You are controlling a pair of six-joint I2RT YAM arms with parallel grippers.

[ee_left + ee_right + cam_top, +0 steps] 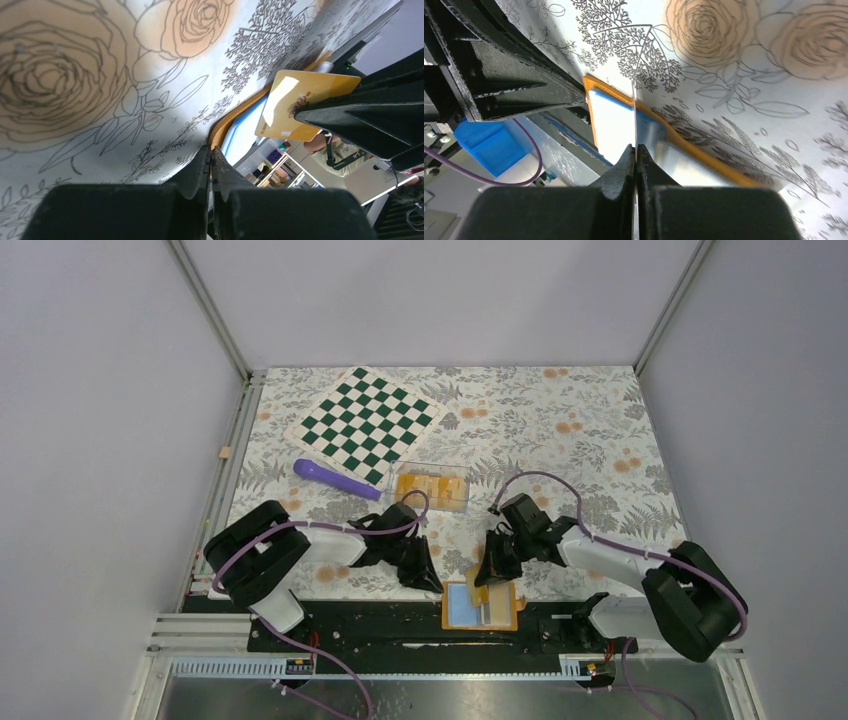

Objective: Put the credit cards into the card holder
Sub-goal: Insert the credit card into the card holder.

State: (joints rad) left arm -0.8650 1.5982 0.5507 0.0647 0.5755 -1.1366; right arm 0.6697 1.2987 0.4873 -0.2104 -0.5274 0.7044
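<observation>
The card holder point(461, 609) lies open at the table's near edge, orange-rimmed with a light-blue inside. My left gripper point(431, 579) is shut on its left far corner; in the left wrist view the orange rim point(235, 117) runs right into the closed tips of the left gripper point(211, 149). My right gripper point(491, 574) is shut on a gold credit card point(481, 591), held on edge over the holder. That credit card point(300, 102) shows flat in the left wrist view and edge-on point(634, 112) above the right gripper point(635, 148), over the card holder point(611, 125).
A clear tray point(433, 487) with more gold cards sits behind the grippers. A green-and-white chessboard point(368, 422) and a purple handle-like object point(335, 478) lie at the back left. The black base rail point(390, 625) runs just in front of the holder.
</observation>
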